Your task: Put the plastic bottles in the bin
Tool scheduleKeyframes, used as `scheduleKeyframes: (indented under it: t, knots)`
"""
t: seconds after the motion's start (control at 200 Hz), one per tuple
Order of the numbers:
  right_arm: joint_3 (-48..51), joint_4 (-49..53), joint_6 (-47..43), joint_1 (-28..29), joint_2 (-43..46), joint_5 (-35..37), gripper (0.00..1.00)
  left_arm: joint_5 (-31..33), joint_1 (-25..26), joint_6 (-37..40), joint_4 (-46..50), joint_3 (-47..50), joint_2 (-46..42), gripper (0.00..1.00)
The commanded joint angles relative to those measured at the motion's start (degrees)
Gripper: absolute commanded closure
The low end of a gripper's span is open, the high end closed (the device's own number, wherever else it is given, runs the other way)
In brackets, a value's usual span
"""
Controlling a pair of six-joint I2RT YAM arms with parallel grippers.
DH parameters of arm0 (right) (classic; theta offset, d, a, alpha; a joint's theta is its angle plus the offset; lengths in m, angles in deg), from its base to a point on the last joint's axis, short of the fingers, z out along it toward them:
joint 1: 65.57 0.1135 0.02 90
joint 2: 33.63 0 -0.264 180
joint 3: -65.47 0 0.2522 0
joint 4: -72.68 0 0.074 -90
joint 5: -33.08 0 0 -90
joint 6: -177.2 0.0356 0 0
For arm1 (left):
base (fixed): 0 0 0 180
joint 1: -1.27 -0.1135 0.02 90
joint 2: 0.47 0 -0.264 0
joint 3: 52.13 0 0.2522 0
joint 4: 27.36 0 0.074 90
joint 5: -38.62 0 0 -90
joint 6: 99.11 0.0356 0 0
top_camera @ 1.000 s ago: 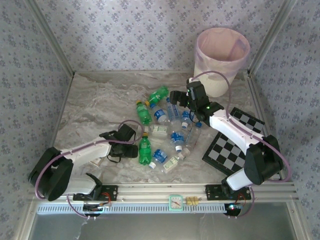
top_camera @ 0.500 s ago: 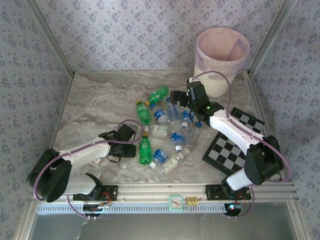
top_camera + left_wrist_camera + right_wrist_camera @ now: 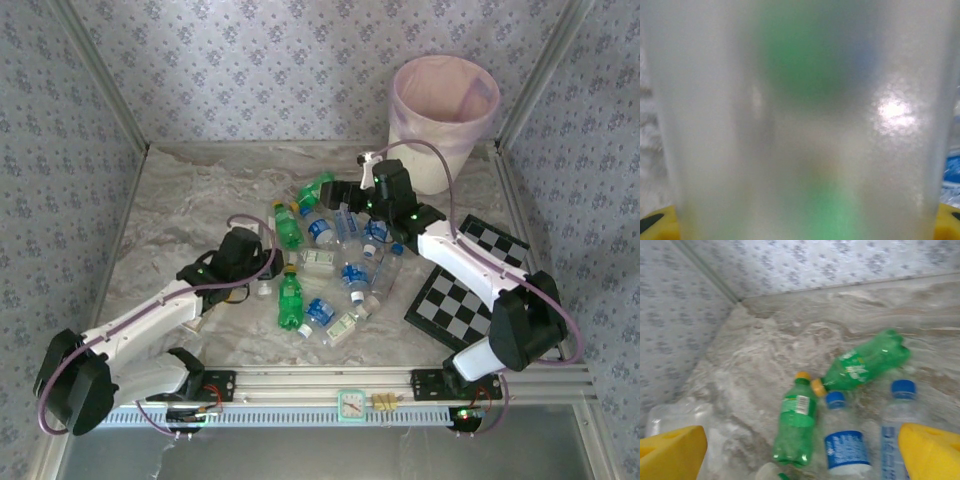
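We see nothing in the bin (image 3: 440, 160) at the table's far right corner; plastic bottles (image 3: 352, 272) piled mid-table. Left gripper (image 3: 257, 267) clamps a clear bottle (image 3: 800, 125); right gripper (image 3: 802, 450) wide open, empty.

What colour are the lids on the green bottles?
Yellow caps, clearest in the right wrist view.

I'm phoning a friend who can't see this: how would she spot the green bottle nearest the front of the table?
Find the marble table, then the heap of small bottles at its middle. At the heap's near left edge is a green bottle with a yellow cap; the other green bottles lie farther back, and its close neighbours are all clear.
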Motion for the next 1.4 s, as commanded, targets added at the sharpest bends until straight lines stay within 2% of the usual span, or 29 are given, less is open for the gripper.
scheduleKeyframes:
  t: [0.0,0.205,0.475,0.785,1.049,1.279,1.394]
  knots:
    - [0.3,-5.7,0.8,0.5,-0.3,-10.2,0.0,-3.7,-0.9,2.9,-11.4,-3.2,0.0,0.46]
    - [0.7,-12.9,3.3,1.1,-2.3,-19.6,0.02,-17.5,-4.6,3.0,-20.2,-7.0,4.0,0.46]
    - [-1.7,-15.4,4.2,2.9,-6.3,-24.2,0.06,-26.8,-5.0,2.2,-27.6,-8.7,7.8,0.46]
    - [-2.5,-16.2,4.7,3.1,-8.9,-24.9,0.1,-34.0,-4.9,2.5,-27.9,-8.9,9.0,0.46]
    - [-4.6,-16.7,5.2,3.2,-10.1,-25.1,0.17,-36.9,-4.6,2.6,-27.7,-9.5,10.5,0.46]
    - [-4.3,-16.4,5.1,3.1,-9.9,-25.0,0.39,-35.8,-4.6,2.6,-27.2,-9.6,10.0,0.43]
    - [-4.0,-16.6,5.2,3.0,-9.6,-24.8,0.46,-34.8,-4.5,2.4,-26.8,-9.4,9.6,0.37]
